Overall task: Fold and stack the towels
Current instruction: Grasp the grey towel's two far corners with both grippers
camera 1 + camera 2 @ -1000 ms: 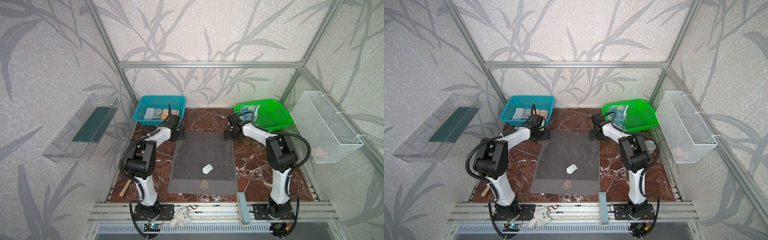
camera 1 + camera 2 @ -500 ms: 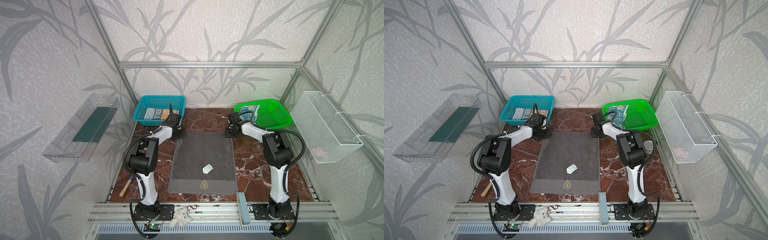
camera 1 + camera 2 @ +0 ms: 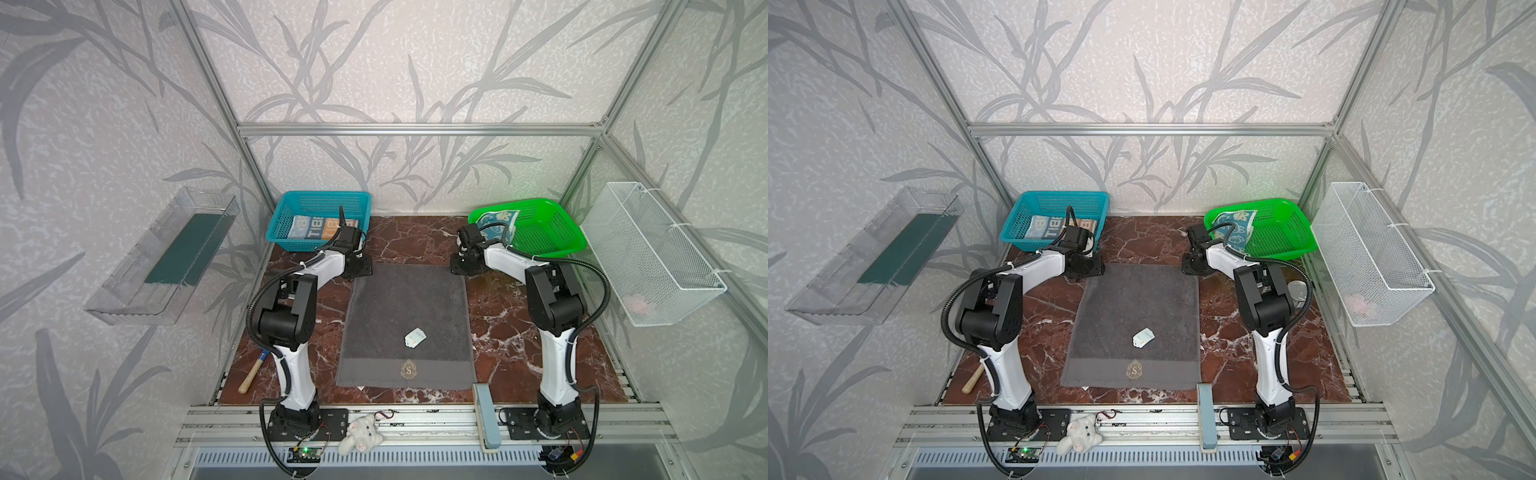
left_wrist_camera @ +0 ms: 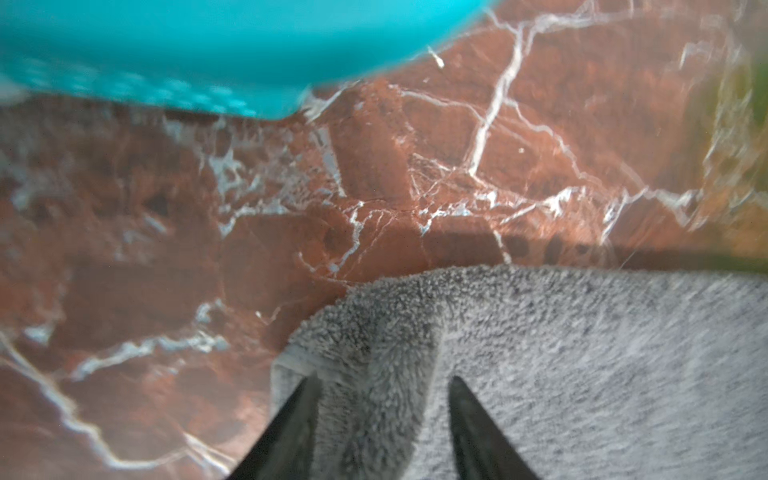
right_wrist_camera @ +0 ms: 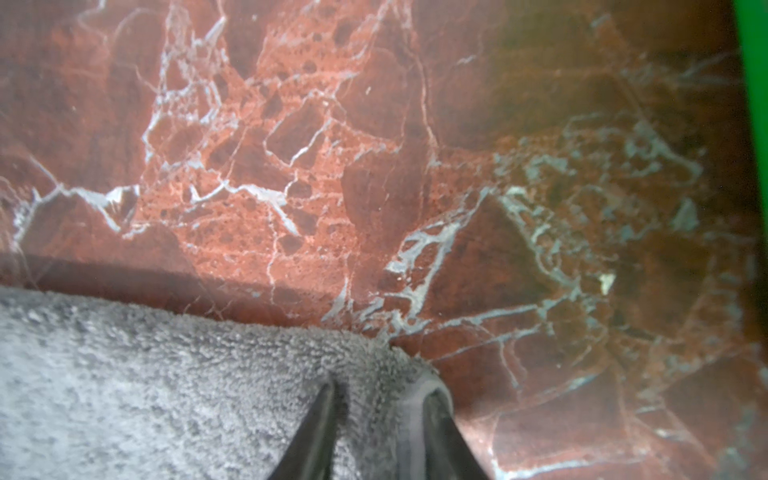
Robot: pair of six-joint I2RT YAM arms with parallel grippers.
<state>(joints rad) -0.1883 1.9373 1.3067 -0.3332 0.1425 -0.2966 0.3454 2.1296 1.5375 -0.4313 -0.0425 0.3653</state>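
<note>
- Both arms reached to the far end of the marble table [image 3: 519, 332], each wrist low over 1 far corner of the dark grey towel [image 3: 405, 316].
- Left gripper [image 4: 382, 380]: jaws stood partly apart astride a raised ridge of pile at the towel's corner. Whether they clamped it could not be told.
- Right gripper [image 5: 378, 386]: jaws narrow, astride the opposite corner, not yet clamped on it, with the hem curled up against 1 finger [image 5: 440, 419].
- The grey towel lay flat mid-table between the arms, gold crest toward the near edge, with a small white tag [image 3: 414, 337] lying on it.
- Blue basket [image 3: 320, 194], far left: held the lettered orange/blue/white towel [image 3: 316, 226], partly hidden by the left wrist.
- Green basket [image 3: 552, 208], far right: the teal towel [image 3: 496, 222] draped over its near rim.
- Wire basket [image 3: 648, 249] on the right wall: 1 pale pink item, too indistinct to identify.
- Both wrist views were blurred toward the edges, and the fingers were cut off at the frame.
</note>
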